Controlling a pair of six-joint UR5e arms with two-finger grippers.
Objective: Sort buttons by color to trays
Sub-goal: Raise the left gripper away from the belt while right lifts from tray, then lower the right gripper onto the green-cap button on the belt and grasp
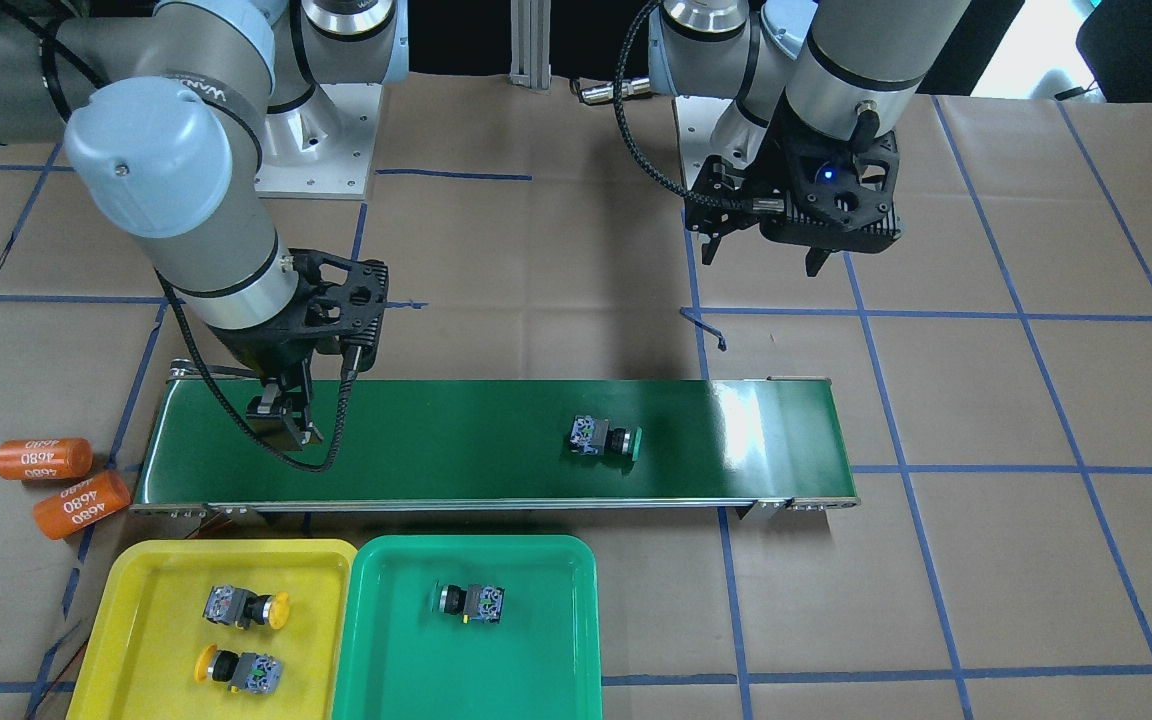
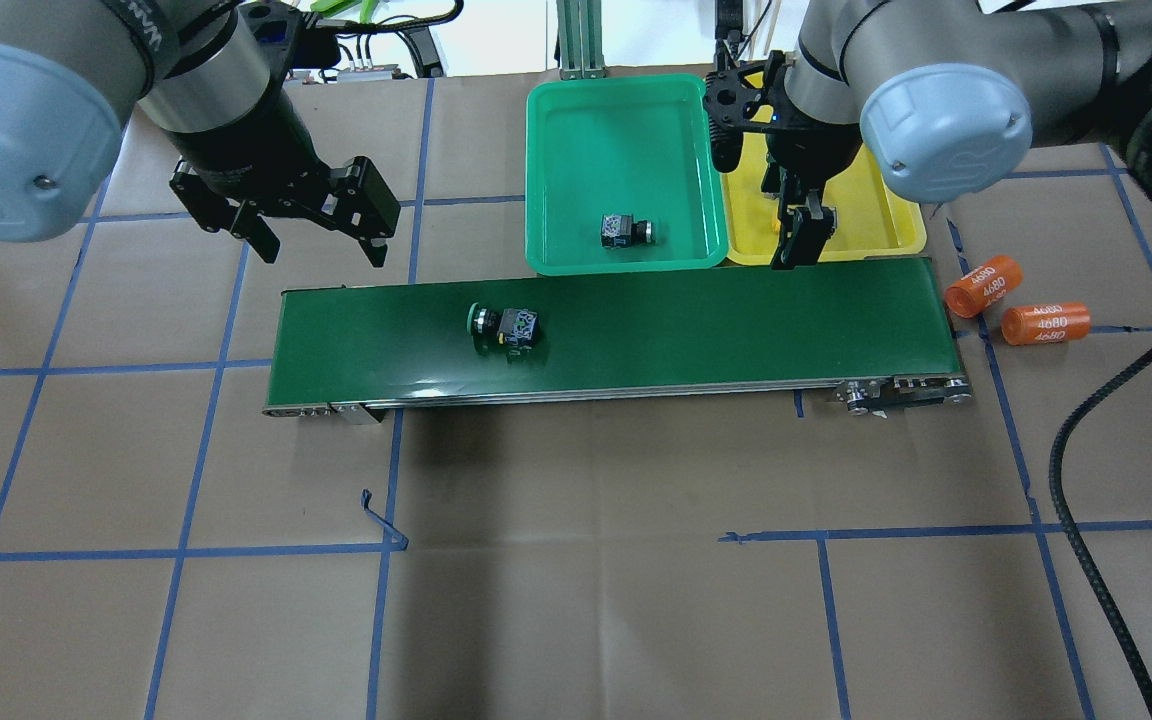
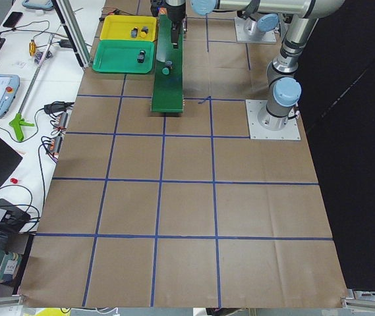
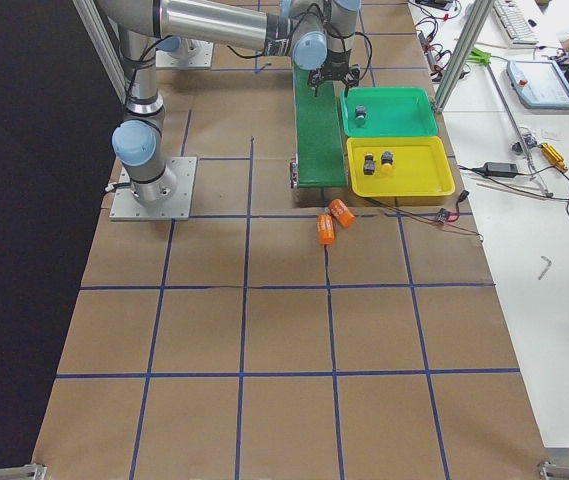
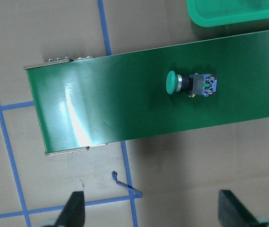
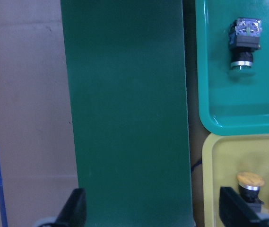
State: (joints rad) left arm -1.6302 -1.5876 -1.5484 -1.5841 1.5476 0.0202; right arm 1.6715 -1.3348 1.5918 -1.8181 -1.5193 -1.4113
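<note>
left pincer (image 2: 321, 252): apart, empty | right pincer (image 6: 154, 210): apart, empty | risk: green-capped grey-bodied push-button (image 5: 191, 84) lies sideways on long dark green conveyor belt (image 5: 101, 104), may roll when pinched

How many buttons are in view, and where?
4. Two yellow-capped buttons lie in the yellow tray, one green-capped button in the green tray, the other green button on the conveyor belt. None appears hidden.

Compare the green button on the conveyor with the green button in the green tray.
Place: the belt button lies on the conveyor; the tray button lies inside the green tray. Pose: the belt button's cap points toward the robot's left, the tray button's toward its right. Both lie sideways, with green caps, black collars, stickered grey bodies.
</note>
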